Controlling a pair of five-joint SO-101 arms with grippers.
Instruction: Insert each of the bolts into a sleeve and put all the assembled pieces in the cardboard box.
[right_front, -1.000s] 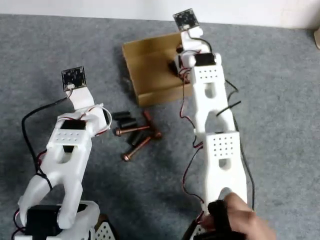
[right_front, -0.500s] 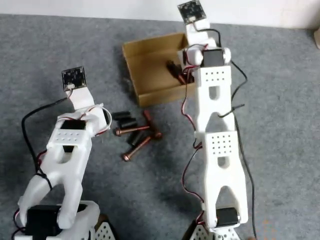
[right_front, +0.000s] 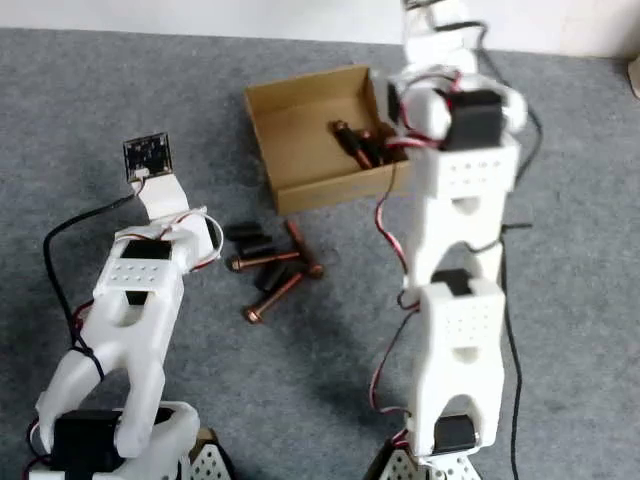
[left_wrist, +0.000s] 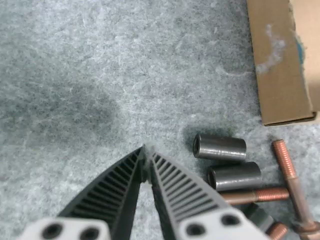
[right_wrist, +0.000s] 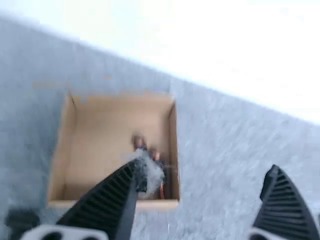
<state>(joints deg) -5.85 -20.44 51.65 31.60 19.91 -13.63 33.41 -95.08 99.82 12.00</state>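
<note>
1. Left gripper (left_wrist: 146, 156): jaws pressed together and empty, low over the grey carpet (right_front: 120, 90), just beside the loose sleeves (left_wrist: 220, 147) and bolts (right_front: 265, 263).
2. Right gripper (right_wrist: 202, 175): jaws spread wide and empty, raised near the cardboard box (right_front: 300, 140).
3. Assembled pieces (right_front: 358, 145) lie by the box's right wall, near the carpet's far edge.

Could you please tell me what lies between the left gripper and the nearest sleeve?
Just bare grey carpet, as the left wrist view shows, between the left gripper and the sleeve.
</note>
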